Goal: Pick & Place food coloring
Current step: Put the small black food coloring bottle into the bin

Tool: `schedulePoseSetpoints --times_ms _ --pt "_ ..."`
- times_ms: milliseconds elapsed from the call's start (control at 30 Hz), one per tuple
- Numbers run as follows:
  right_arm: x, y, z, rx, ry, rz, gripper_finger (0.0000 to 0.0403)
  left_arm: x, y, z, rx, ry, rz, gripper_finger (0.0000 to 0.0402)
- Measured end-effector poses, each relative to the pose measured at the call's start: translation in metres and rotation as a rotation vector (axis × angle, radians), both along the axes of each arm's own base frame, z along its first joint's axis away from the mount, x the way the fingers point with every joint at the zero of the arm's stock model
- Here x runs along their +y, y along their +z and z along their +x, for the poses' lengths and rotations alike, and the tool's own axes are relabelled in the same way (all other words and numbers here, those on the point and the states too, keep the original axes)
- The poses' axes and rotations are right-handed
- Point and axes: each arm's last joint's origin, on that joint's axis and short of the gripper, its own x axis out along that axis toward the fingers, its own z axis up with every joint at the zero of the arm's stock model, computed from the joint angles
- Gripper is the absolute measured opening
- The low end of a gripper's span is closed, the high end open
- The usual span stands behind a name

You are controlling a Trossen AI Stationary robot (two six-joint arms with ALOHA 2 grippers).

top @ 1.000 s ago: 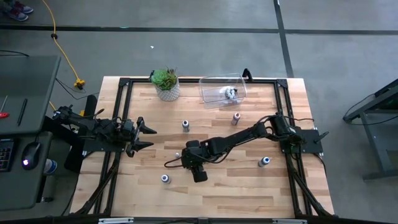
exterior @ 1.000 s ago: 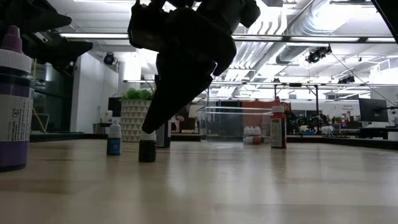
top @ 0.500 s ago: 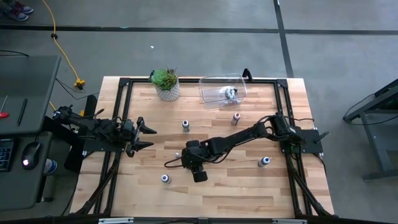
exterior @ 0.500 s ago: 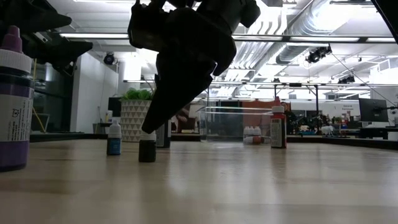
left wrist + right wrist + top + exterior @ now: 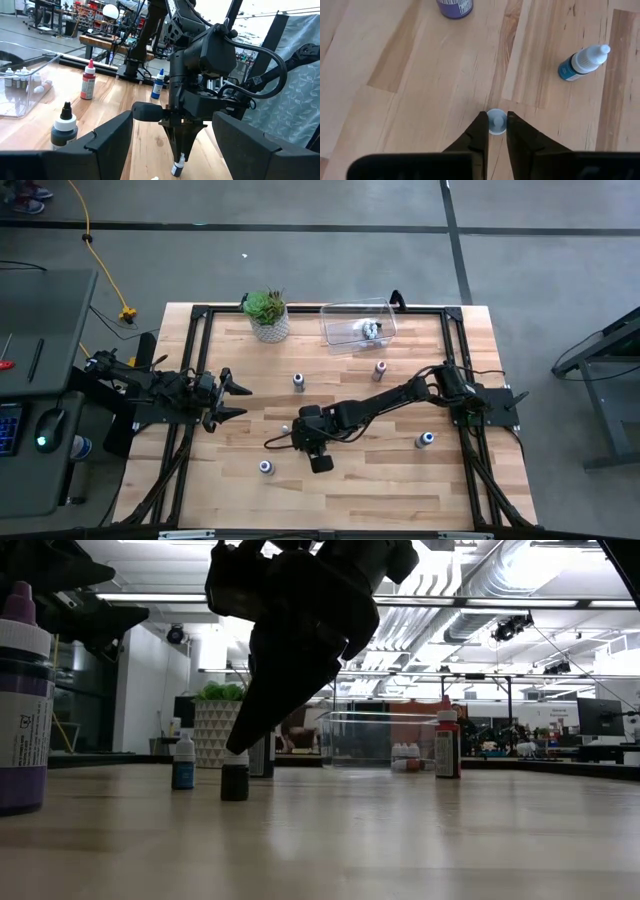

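Grasp step: the right claw [image 5: 492,131] pinches 1 tiny pale-capped food-coloring bottle [image 5: 496,121] standing on the wooden worktop [image 5: 380,470], well short of the clear plastic bin [image 5: 358,323].
Next comes a straight lift, then a carry toward the left claw. The left claw [image 5: 236,399] waits apart, far from the bin.

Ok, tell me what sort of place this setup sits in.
Probably a robotics lab or workshop: bare ceiling ducts overhead, workbenches crowded with gear in the background, and a wooden table in a black frame on a concrete floor.
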Motion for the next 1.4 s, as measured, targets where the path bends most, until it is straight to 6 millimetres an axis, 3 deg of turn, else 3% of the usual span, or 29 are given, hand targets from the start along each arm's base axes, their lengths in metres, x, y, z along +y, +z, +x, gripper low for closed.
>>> schedulePoseSetpoints --times_ms 433,767,1067,1400 --pt "0.000 0.009 0.000 0.003 -0.033 0.019 0.0037 0.000 0.000 0.000 0.000 0.000 0.000 0.0271" --pt "-0.010 0.076 0.014 -0.080 -0.082 0.015 0.0037 0.000 0.000 0.000 0.000 0.000 0.000 0.0271" --pt "-0.024 0.141 0.014 -0.128 -0.130 -0.005 0.0037 0.000 0.000 0.000 0.000 0.000 0.000 0.0271" --pt "-0.043 0.190 0.007 -0.193 -0.135 -0.014 0.0037 0.000 0.000 0.000 0.000 0.000 0.000 0.0271"
